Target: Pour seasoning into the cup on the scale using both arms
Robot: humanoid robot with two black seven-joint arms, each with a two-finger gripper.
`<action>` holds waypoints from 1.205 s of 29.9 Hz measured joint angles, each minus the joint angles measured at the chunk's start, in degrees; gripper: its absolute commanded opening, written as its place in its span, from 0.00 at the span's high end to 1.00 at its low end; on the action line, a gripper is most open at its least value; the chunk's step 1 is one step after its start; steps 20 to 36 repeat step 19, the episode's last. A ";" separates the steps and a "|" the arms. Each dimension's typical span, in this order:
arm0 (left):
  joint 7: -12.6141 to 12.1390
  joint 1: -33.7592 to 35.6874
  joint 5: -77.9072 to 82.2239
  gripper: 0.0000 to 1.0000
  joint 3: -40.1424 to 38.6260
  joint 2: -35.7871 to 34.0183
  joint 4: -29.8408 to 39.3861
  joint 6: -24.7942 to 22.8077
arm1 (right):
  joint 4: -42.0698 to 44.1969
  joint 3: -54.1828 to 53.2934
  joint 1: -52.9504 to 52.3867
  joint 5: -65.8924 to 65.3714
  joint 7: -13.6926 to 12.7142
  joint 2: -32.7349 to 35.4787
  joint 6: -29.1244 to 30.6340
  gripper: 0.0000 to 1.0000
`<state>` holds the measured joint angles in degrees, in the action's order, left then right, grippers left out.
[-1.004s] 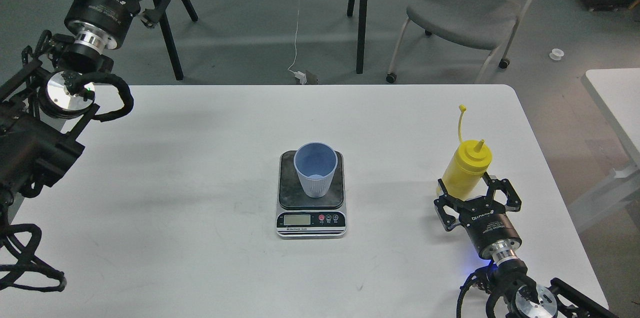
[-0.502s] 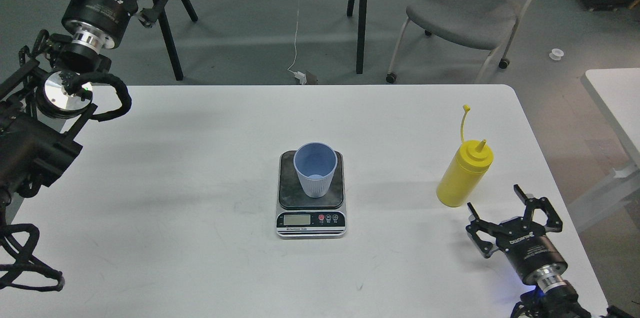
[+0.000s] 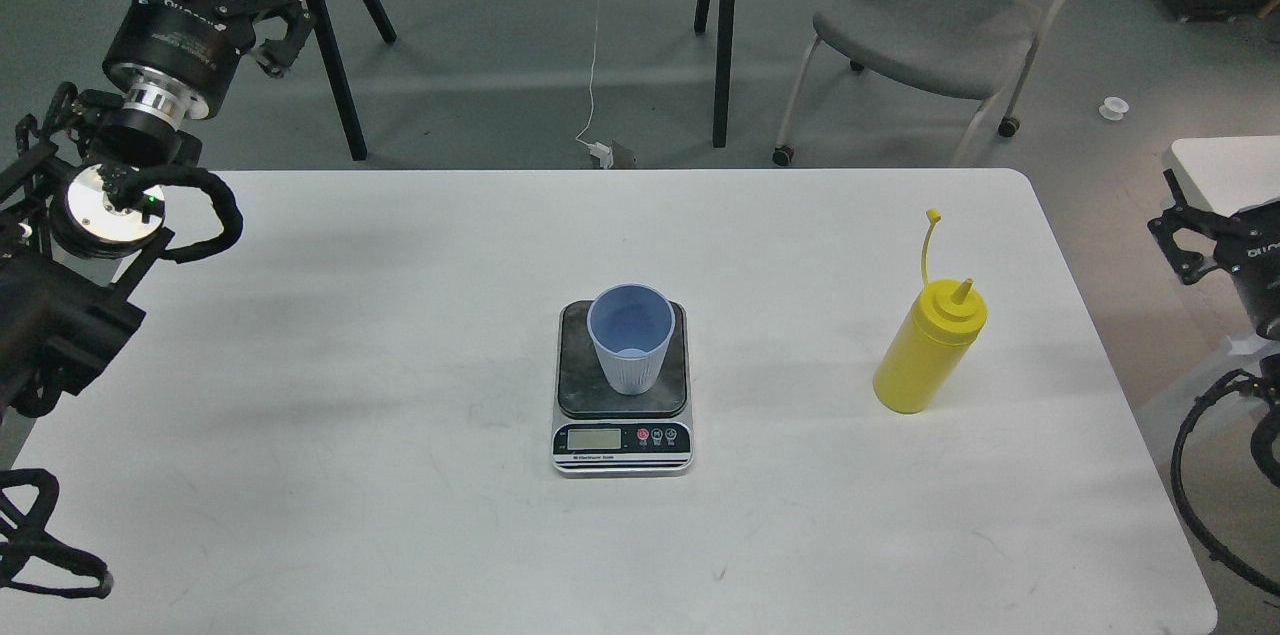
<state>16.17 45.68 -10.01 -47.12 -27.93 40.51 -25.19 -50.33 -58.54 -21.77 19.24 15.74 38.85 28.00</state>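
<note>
Right end effector point(image 3: 1200, 225) withdrawn off table edge, fingers spread, empty; seasoning point(image 3: 928, 347) left standing upright.

Right gripper point(image 3: 1215, 225) partly out of frame

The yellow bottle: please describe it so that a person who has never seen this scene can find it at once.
On the white table, look to the right of the scale, which carries the blue cup. There the yellow bottle stands upright and alone near the table's right edge. It is the only yellow thing, with a pointed nozzle and a thin cap strap rising above it.
</note>
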 measured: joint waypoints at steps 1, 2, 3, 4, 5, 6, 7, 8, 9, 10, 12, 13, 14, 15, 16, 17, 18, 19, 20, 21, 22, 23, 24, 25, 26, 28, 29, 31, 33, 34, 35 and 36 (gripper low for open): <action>0.00 -0.98 -0.01 0.01 -0.97 -0.01 -0.01 -0.22 | 2.25 0.71 -2.66 0.02 -1.06 -0.73 0.00 0.01; 0.00 -1.82 -0.01 0.01 -1.84 -0.02 -0.01 -0.45 | 4.07 1.17 -4.82 0.05 -2.09 -1.37 0.00 0.01; 0.00 -2.78 -0.01 0.01 -2.77 -0.03 -0.01 -0.74 | 6.12 1.52 -7.18 0.12 -3.32 -2.24 0.00 0.01; -0.01 -3.67 -0.03 0.01 -3.53 -0.10 -0.01 -1.01 | 8.31 1.78 -9.24 0.13 -4.56 -3.27 0.00 0.01; -0.04 -4.47 -0.04 0.01 -4.11 -0.20 -0.01 -1.27 | 10.65 1.94 -11.17 0.17 -5.65 -4.45 0.00 0.01; -0.04 -5.09 -0.05 0.01 -4.50 -0.36 -0.01 -1.48 | 12.85 2.05 -13.03 0.16 -6.49 -5.68 0.00 0.01; -0.04 -5.75 -0.06 0.01 -4.93 -0.50 0.00 -1.73 | 15.39 2.10 -15.04 0.16 -7.17 -7.11 0.00 0.01; -0.04 -6.37 -0.08 0.01 -5.35 -0.62 -0.01 -1.92 | 17.76 2.18 -16.85 0.13 -7.58 -8.43 0.00 0.01; -0.04 -6.87 -0.10 0.01 -5.76 -0.73 -0.01 -2.08 | 19.84 2.28 -18.45 0.10 -7.78 -9.51 0.00 0.01; -0.04 -7.42 -0.10 0.01 -6.30 -0.81 0.00 -2.24 | 22.11 2.49 -20.10 0.07 -7.89 -10.57 0.00 0.01; -0.04 -8.25 -0.10 0.01 -7.31 -0.83 -0.03 -2.34 | 25.09 3.29 -22.44 0.03 -7.95 -12.14 0.00 0.01; -0.04 -8.52 -0.10 0.01 -7.83 -0.83 -0.03 -2.40 | 25.94 3.96 -23.25 0.02 -7.95 -12.74 0.00 0.01; -0.03 -8.74 -0.10 0.01 -8.21 -0.84 -0.05 -2.42 | 26.33 4.77 -23.70 0.01 -7.94 -13.12 0.00 0.01; -0.01 -8.87 -0.10 0.01 -8.45 -0.84 -0.07 -2.44 | 26.46 5.61 -23.94 -0.02 -7.88 -13.31 0.00 0.01; 0.03 -8.94 -0.10 0.01 -8.61 -0.83 -0.09 -2.49 | 26.50 6.53 -24.12 -0.05 -7.75 -13.42 0.00 0.01; 0.05 -8.97 -0.11 0.01 -8.69 -0.81 -0.12 -2.58 | 26.51 7.22 -24.24 -0.06 -7.62 -13.47 0.00 0.01; 0.06 -8.99 -0.13 0.01 -8.73 -0.75 -0.14 -2.66 | 26.52 7.59 -24.28 -0.07 -7.55 -13.47 0.00 0.01; 0.07 -9.00 -0.13 0.01 -8.75 -0.70 -0.15 -2.74 | 26.53 7.85 -24.32 -0.07 -7.50 -13.47 0.00 0.01; 0.07 -9.00 -0.13 0.01 -8.75 -0.70 -0.15 -2.74 | 26.53 7.85 -24.32 -0.07 -7.50 -13.47 0.00 0.01; 0.07 -9.00 -0.13 0.01 -8.75 -0.70 -0.15 -2.74 | 26.53 7.85 -24.32 -0.07 -7.50 -13.47 0.00 0.01; 0.07 -9.00 -0.13 0.01 -8.75 -0.70 -0.15 -2.74 | 26.53 7.85 -24.32 -0.07 -7.50 -13.47 0.00 0.01; 0.07 -9.00 -0.13 0.01 -8.75 -0.70 -0.15 -2.74 | 26.53 7.85 -24.32 -0.07 -7.50 -13.47 0.00 0.01; 0.07 -9.00 -0.13 0.01 -8.75 -0.70 -0.15 -2.74 | 26.53 7.85 -24.32 -0.07 -7.50 -13.47 0.00 0.01; 0.07 -9.00 -0.13 0.01 -8.75 -0.70 -0.15 -2.74 | 26.53 7.85 -24.32 -0.07 -7.50 -13.47 0.00 0.01; 0.07 -9.00 -0.13 0.01 -8.75 -0.70 -0.15 -2.74 | 26.53 7.85 -24.32 -0.07 -7.50 -13.47 0.00 0.01; 0.07 -9.00 -0.13 0.01 -8.75 -0.70 -0.15 -2.74 | 26.53 7.85 -24.32 -0.07 -7.50 -13.47 0.00 0.01; 0.07 -9.00 -0.13 0.01 -8.75 -0.70 -0.15 -2.74 | 26.53 7.85 -24.32 -0.07 -7.50 -13.47 0.00 0.01; 0.07 -9.00 -0.13 0.01 -8.75 -0.70 -0.15 -2.74 | 26.53 7.85 -24.32 -0.07 -7.50 -13.47 0.00 0.01; 0.07 -9.00 -0.13 0.01 -8.75 -0.70 -0.15 -2.74 | 26.53 7.85 -24.32 -0.07 -7.50 -13.47 0.00 0.01; 0.07 -9.00 -0.13 0.01 -8.75 -0.70 -0.15 -2.74 | 26.53 7.85 -24.32 -0.07 -7.50 -13.47 0.00 0.01; 0.07 -9.00 -0.13 0.01 -8.75 -0.70 -0.15 -2.74 | 26.53 7.85 -24.32 -0.07 -7.50 -13.47 0.00 0.01; 0.07 -9.00 -0.13 0.01 -8.75 -0.70 -0.15 -2.74 | 26.53 7.85 -24.32 -0.07 -7.50 -13.47 0.00 0.01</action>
